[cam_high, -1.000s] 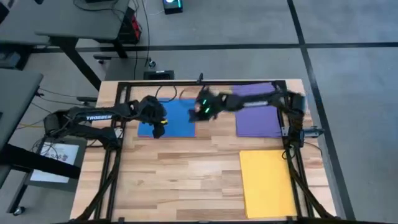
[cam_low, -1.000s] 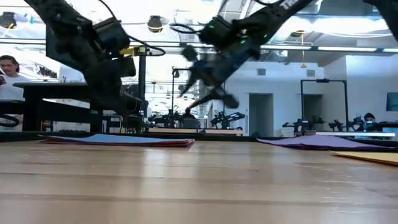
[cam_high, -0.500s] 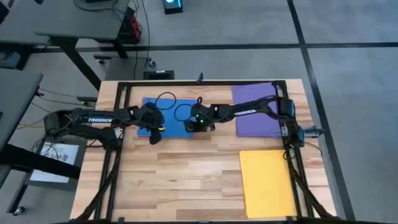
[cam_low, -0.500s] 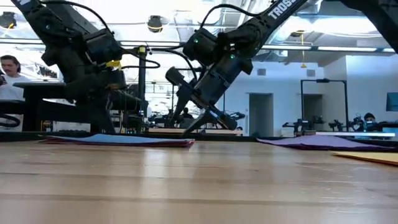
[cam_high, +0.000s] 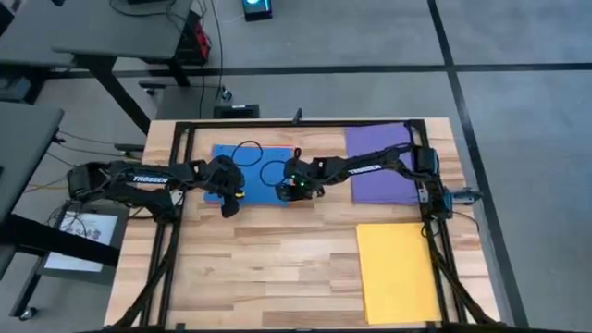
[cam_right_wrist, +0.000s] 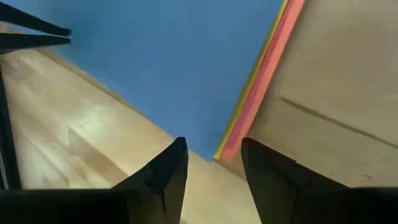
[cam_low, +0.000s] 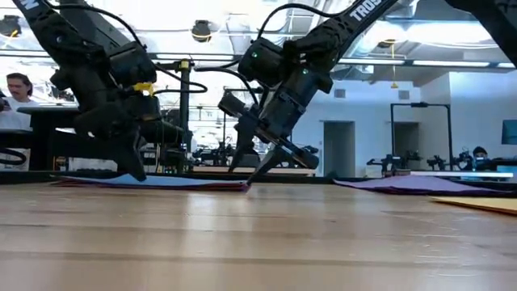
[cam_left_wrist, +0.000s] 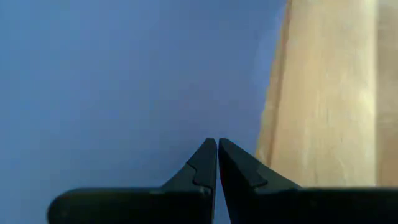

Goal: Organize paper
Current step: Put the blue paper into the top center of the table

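Pale wooden bench (cam_high: 277, 259) carries three lots of paper — a blue sheet (cam_high: 254, 162) topping a small stack near the far left corner, a purple sheet (cam_high: 384, 166) at the far right corner, a yellow sheet (cam_high: 396, 270) at the near right corner. Left gripper (cam_left_wrist: 217, 144), jaws closed, touches the blue sheet's near edge. Right gripper (cam_right_wrist: 213, 149), jaws open, straddles the stack's corner, where yellow and pink-red edges show.
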You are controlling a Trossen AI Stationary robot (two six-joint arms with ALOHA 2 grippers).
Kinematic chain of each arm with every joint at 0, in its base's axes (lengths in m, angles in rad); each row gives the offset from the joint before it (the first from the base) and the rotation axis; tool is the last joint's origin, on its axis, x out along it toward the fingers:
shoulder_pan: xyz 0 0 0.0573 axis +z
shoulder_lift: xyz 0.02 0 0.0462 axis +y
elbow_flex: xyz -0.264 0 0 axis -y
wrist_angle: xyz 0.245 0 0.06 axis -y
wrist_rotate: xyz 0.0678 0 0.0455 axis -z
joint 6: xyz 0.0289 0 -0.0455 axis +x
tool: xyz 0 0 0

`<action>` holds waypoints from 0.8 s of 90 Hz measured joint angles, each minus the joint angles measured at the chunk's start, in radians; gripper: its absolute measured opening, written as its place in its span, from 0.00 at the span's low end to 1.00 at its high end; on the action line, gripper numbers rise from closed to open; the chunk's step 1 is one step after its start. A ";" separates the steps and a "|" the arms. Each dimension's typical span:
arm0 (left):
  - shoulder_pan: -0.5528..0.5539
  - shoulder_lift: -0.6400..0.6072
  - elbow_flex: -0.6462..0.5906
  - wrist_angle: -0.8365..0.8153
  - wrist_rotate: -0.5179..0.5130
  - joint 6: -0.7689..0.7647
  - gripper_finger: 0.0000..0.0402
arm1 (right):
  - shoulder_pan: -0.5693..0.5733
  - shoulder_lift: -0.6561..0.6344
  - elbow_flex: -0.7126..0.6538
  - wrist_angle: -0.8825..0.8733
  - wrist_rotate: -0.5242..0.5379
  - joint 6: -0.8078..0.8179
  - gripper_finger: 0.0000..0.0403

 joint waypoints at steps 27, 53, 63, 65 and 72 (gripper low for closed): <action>-0.079 0.078 0.004 0.039 0.067 0.001 0.00 | 0.011 0.000 0.000 0.004 0.001 0.008 0.35; -0.115 0.083 0.004 0.046 0.074 0.009 0.00 | 0.024 0.000 0.000 0.004 0.002 0.018 0.35; -0.115 0.083 0.004 0.046 0.074 0.009 0.00 | 0.029 0.000 0.000 0.000 0.002 0.024 0.35; -0.115 0.083 0.004 0.046 0.074 0.009 0.00 | 0.031 0.000 0.000 -0.004 0.002 0.025 0.35; -0.115 0.083 0.004 0.046 0.074 0.005 0.00 | 0.037 0.000 0.000 -0.014 0.002 0.027 0.35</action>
